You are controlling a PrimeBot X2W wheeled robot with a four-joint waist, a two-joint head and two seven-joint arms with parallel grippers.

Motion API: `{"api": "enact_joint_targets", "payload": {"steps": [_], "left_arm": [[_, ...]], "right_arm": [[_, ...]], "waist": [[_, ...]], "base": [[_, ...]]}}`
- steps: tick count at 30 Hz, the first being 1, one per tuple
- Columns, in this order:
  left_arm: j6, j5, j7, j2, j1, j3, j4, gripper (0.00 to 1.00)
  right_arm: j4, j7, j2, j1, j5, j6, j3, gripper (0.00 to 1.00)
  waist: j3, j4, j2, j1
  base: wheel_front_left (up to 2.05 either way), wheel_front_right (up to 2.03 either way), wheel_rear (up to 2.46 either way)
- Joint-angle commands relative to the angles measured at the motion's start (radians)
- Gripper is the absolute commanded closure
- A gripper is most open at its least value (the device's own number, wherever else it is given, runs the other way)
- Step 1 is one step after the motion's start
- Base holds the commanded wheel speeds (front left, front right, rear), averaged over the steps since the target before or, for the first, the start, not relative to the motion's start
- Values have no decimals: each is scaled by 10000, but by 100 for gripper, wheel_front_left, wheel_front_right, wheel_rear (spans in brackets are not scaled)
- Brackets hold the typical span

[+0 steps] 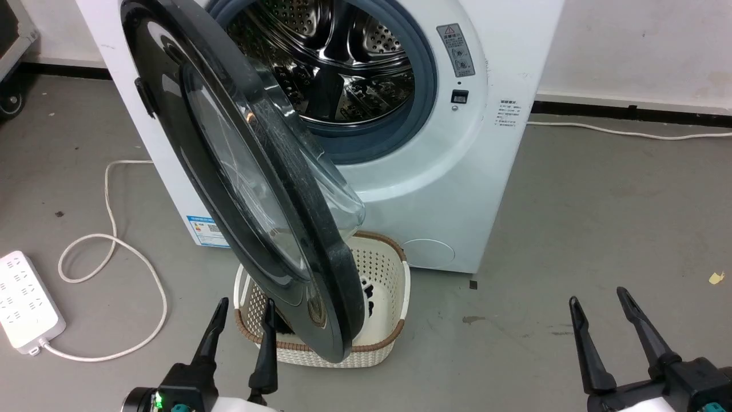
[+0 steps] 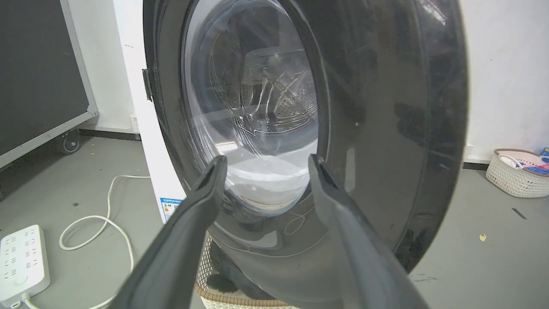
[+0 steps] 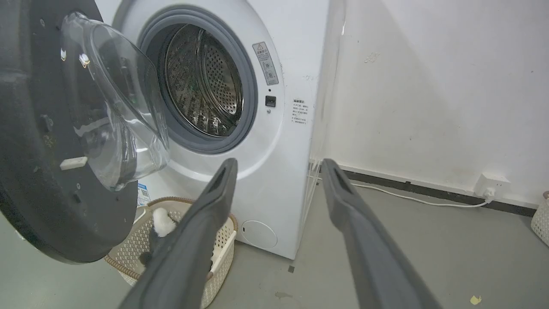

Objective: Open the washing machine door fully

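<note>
Hanging partly open over a cream perforated plastic basket (image 1: 394, 274) holding dark and white items, the glossy black round washing machine door (image 1: 240, 171) stood out from the white front-loading washing machine (image 1: 457, 189). A white power strip (image 1: 23, 297) lay left. The left gripper (image 1: 246, 302) and right gripper (image 1: 596, 296) gaped empty.

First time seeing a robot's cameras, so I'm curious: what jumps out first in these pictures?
The big black-rimmed door of the washer stands open at the centre, baring the steel drum. A white basket sits on the floor under the door. At the bottom, both open: the left gripper by the door's lower edge, the right gripper off to the right.
</note>
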Motion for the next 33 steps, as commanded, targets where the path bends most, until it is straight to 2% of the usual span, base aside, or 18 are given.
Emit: {"api": "enact_joint_targets", "payload": {"steps": [1, 7, 9, 11, 12, 13, 16, 18, 21, 26, 29, 33], "left_arm": [[-38, 76, -55, 12, 42, 10, -43, 100], [-97, 114, -55, 12, 24, 23, -222, 100], [60, -54, -55, 12, -137, 316, -990, 100], [347, -669, -55, 12, -300, 619, -1642, 100], [347, -669, -55, 12, -300, 619, -1642, 100], [660, -1419, -55, 12, -553, 1013, -2338, 100], [763, -1615, -55, 12, -844, 1378, -2925, 100], [724, -1532, -55, 12, -1303, 1632, -3720, 100], [640, -1397, -55, 12, -1619, 1614, -4145, 100], [334, -699, -55, 12, -2113, 860, -4688, 100], [177, -340, 7, 12, -2108, -8, -4581, 100], [69, -297, 594, 12, -1959, -1232, -4251, 100]], "right_arm": [[-86, -53, 58, 37, 66, 8, -19, 0], [-139, -55, 59, 65, 119, 8, -23, 0], [-180, -55, 59, 66, 118, 8, 13, 0], [-203, -55, 59, 59, 94, 8, 4, 0], [-203, -55, 59, 59, 94, 8, 4, 0], [-209, -56, 59, 37, 35, 8, 16, 0], [-209, -56, 60, -2, 12, 8, 46, 0], [-211, -56, 60, -54, 24, 8, 54, 0], [-207, -56, 60, -73, 35, 8, 63, 0], [-173, -56, 60, -76, 76, 8, 118, 0], [-147, -56, 60, -77, 131, 8, 126, 0], [-124, -56, 60, -101, 281, 8, 156, 0]], "waist": [[-5, -4, -1, 0], [-24, -8, -1, 0], [0, -18, -1, 0], [6, -17, -1, 0], [6, -17, -1, 0], [21, -34, -1, 0], [28, -71, -1, 0], [20, -136, -1, 0], [19, -173, -1, 0], [-1, -269, -1, 0], [-10, -322, -1, 0], [10, -384, -1, 0]], "base": [[0, 0, 0], [0, 0, 0], [0, 0, 0], [0, 0, 0], [0, 0, 0], [0, 0, 0], [0, 0, 0], [0, 0, 0], [0, 0, 0], [0, 0, 0], [0, 0, 0], [0, 0, 0]]}}
